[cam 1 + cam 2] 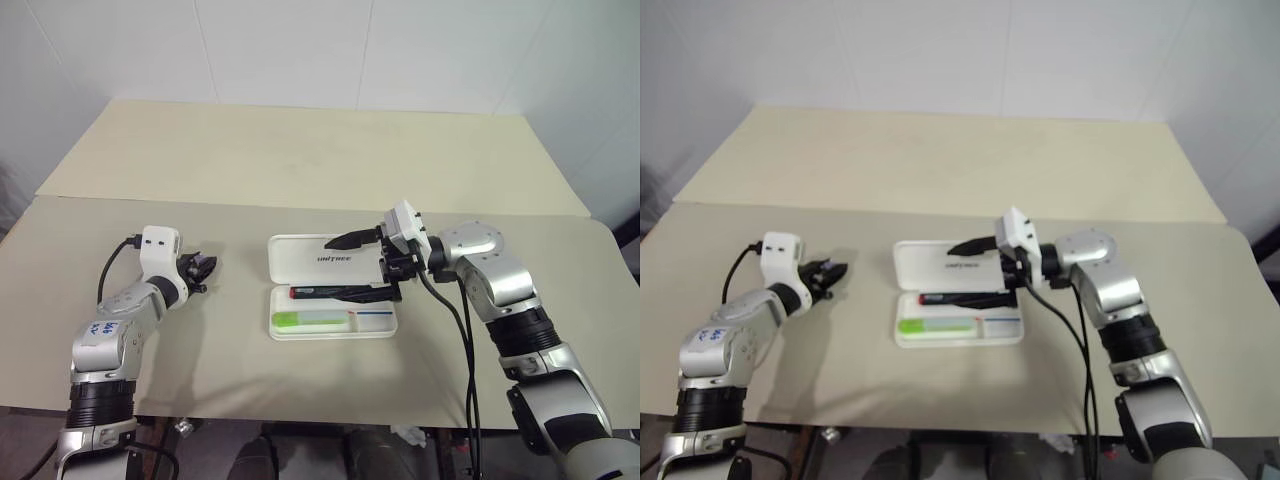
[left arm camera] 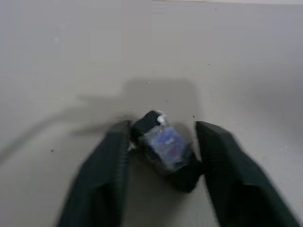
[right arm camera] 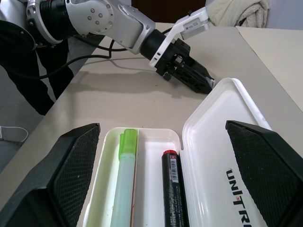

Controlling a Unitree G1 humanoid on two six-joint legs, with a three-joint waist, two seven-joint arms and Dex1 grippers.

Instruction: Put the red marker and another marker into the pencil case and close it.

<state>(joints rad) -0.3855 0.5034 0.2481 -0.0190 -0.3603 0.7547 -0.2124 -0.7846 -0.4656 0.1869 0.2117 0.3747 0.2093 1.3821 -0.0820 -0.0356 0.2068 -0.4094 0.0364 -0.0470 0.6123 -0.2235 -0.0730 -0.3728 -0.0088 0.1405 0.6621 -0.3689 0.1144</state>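
The white pencil case lies open at the table's middle, its lid with black lettering flat behind the tray. The red marker and the green-ended marker rest side by side in the tray. My right gripper hangs open over the case, one finger above the lid and the other low beside the red marker. In the right wrist view its fingers straddle the tray and lid. To the left of the case, my left gripper is shut on a small dark grey block on the table.
The beige table has a second board butted behind it, against a white wall. Black cables hang from my right arm over the front edge. Bare tabletop lies between the left gripper and the case.
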